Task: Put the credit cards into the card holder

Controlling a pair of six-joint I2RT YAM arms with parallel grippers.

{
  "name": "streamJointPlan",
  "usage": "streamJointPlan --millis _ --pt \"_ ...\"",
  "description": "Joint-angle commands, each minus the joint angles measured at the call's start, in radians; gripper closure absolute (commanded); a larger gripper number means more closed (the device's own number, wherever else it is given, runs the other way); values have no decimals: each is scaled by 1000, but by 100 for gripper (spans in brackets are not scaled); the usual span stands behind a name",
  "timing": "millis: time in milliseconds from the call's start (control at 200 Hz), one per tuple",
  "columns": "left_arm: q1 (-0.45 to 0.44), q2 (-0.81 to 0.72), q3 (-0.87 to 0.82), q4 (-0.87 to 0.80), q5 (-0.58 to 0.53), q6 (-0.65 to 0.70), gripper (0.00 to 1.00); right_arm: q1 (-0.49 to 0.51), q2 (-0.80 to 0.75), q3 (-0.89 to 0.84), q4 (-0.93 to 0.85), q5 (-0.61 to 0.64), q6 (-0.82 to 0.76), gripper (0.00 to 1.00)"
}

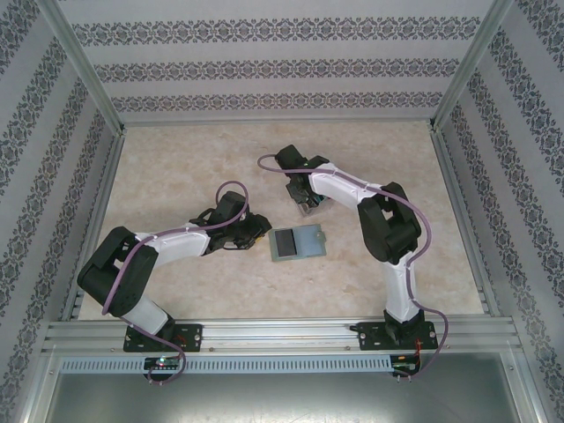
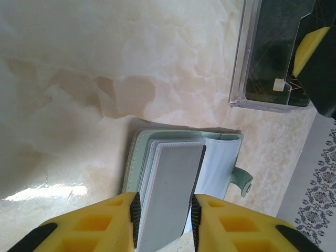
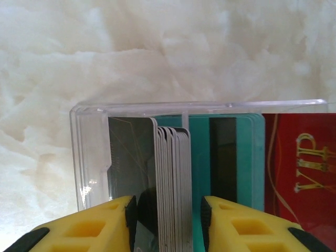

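The left claw (image 2: 164,220) is part open over the open card holder (image 2: 218,163), gripping nothing. The holder lies flat on the tabletop (image 2: 105,63) between the two arms, its tab pointing away to the right. The step in hand looks like the right claw picking a card from the clear tray. To seat it well in a pocket afterwards, keep the card low and square to the pocket mouth, slide it along its own length, and let go only once most of it is under the sleeve — the light holder could skid on the smooth surface if pushed hard.

The right claw (image 3: 169,210) stands partly spread over the clear tray (image 3: 94,152), straddling a stack of grey cards (image 3: 170,178) with a gap on either side and gripping nothing. The rest of the credit cards stand upright in that tray — teal cards (image 3: 244,157) and a red card (image 3: 299,157) marked VIP.

The tabletop is pale, glossy, marble-patterned and reflective. Patterned wallpaper panels (image 1: 264,70) enclose it, with an aluminium rail (image 1: 282,335) carrying the arm bases.
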Motion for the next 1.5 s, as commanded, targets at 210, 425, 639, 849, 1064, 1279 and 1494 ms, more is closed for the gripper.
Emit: streamJointPlan --millis 210,425,639,849,1064,1279,1494 --pt "11 10 29 -22 3 14 66 0 -16 8 -18 80 -28 62" --pt "11 12 32 -19 3 14 66 -5 -54 -13 -1 103 -33 63" --pt "11 17 34 -19 11 15 66 -9 -47 -21 -1 89 -27 71" --pt "11 17 26 -13 9 9 66 -16 -41 -25 -6 79 -23 80" --pt "11 26 34 -18 14 13 66 -15 -52 -29 1 85 -28 88" --pt "11 29 29 -14 15 12 66 -11 -73 -38 8 75 -26 95" --pt "11 28 26 -8 15 9 66 -15 -101 -36 7 33 -25 98"
